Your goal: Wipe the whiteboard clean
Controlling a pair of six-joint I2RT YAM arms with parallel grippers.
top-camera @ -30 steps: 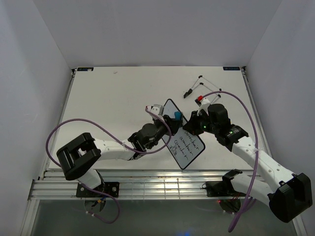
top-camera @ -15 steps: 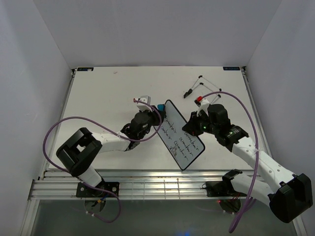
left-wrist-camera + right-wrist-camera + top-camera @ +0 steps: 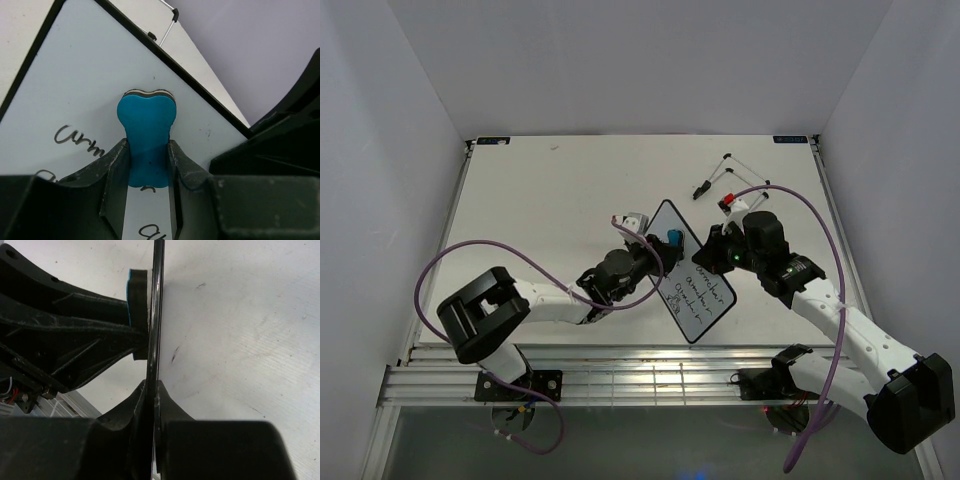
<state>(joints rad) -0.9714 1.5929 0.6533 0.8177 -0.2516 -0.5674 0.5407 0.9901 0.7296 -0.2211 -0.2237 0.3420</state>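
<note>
Back from the left, our left gripper (image 3: 665,242) presses its blue eraser (image 3: 676,238) on the whiteboard (image 3: 705,295), which is held tilted above the white table (image 3: 540,200), plain walls (image 3: 410,110) around.

Left wrist: jaws clenched on the eraser; handwriting (image 3: 77,137) remains.

Right wrist: our right gripper (image 3: 151,390) pinches the board's thin edge. We judge it stiff, light and slippery.

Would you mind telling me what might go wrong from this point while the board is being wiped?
1. The right claw pinches the small black-framed whiteboard only at its thin edge, so wiping pressure may twist or slip it.
2. The left claw grips the blue bone-shaped eraser by its narrow end, so it might tilt out.
3. The black handwriting beside the claw may be missed.
</note>
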